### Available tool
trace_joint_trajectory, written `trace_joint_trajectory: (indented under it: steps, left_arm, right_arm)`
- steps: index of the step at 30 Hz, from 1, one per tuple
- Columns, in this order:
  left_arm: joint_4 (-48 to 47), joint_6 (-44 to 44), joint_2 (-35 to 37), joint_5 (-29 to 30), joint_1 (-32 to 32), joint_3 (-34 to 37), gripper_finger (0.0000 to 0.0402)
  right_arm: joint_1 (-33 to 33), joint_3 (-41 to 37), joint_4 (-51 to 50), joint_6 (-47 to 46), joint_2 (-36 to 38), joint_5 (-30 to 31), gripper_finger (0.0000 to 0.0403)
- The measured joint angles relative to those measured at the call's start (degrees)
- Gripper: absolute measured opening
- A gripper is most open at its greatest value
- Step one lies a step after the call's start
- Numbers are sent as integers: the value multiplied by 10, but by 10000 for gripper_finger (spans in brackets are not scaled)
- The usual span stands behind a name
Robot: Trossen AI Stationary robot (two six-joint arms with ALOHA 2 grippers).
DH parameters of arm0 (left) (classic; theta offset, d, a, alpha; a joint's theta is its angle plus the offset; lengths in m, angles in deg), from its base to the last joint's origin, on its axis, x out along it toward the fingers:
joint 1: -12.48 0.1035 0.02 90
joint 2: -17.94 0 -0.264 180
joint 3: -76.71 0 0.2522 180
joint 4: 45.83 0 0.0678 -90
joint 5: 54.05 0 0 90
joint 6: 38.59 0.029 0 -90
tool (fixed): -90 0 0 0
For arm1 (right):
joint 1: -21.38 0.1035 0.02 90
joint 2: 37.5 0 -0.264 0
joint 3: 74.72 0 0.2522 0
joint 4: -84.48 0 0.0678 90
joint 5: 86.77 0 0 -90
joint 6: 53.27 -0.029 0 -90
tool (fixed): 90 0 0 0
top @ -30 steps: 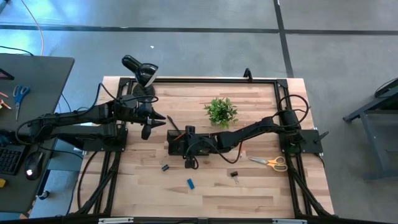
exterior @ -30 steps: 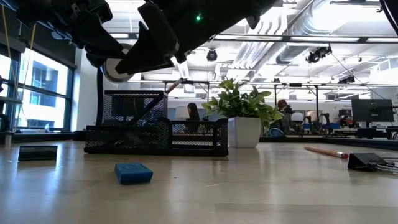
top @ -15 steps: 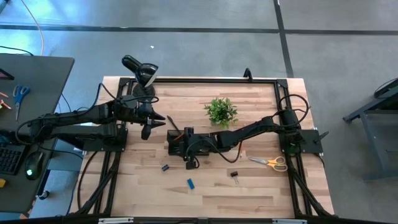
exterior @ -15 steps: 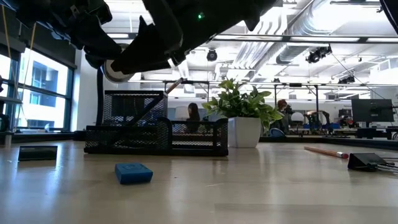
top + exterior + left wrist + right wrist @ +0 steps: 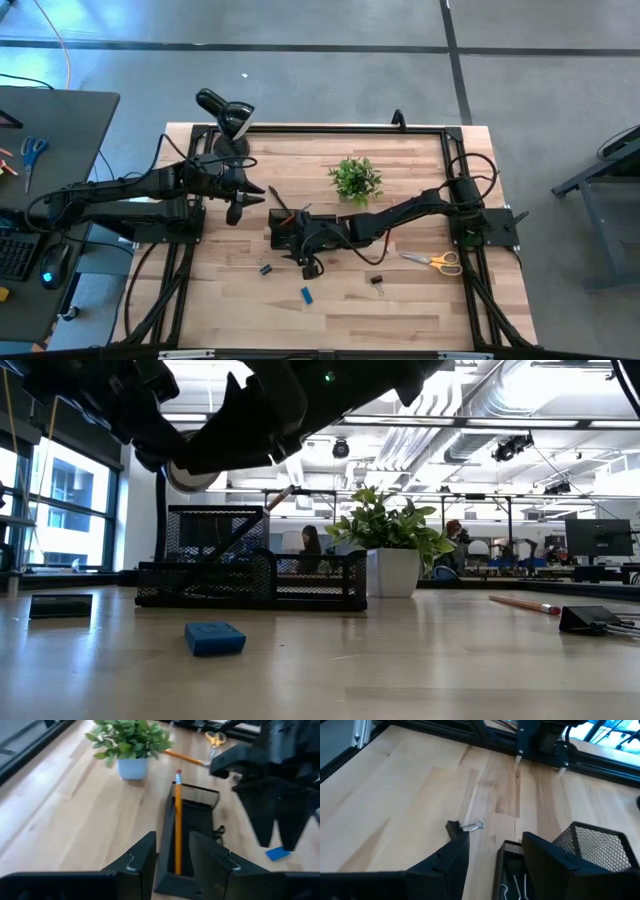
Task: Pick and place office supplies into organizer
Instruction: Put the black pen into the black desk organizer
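My right fingers [image 5: 492, 862] stand open and empty over the organizer [image 5: 292, 232], a clip [image 5: 465, 826] just ahead on the bench [image 5: 400, 300]. Left fingers [image 5: 172, 857] part-open, empty, waiting nearby. One pencil [image 5: 177, 820] is in; scissors [image 5: 435, 260], eraser [image 5: 307, 294], clips remain.

Right hand [image 5: 309, 262] shifted slightly toward the table's near edge above the organizer [image 5: 287, 228] and tipped more steeply; in the low view, raised a little.

Two pencils [image 5: 177, 820], perhaps three binder clips [image 5: 378, 284], one eraser [image 5: 215, 637]
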State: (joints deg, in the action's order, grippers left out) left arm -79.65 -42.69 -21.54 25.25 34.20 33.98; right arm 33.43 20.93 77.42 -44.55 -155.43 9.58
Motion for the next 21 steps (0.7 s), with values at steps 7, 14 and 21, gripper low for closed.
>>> trace_joint_trajectory:
  steps: [7, 14, 21]
  left_arm:
    - [-28, -9, 0, 118, 0, 0, 106]
    - [-40, -36, 0, 235, 0, 6, 106]
    - [-25, 29, -7, 220, 0, 39, 106]
  right_arm:
    - [3, 58, -39, 8, 3, 26, 176]
    - [10, 193, -251, 13, 3, 46, 177]
    - [11, 283, -412, -15, 3, 40, 176]
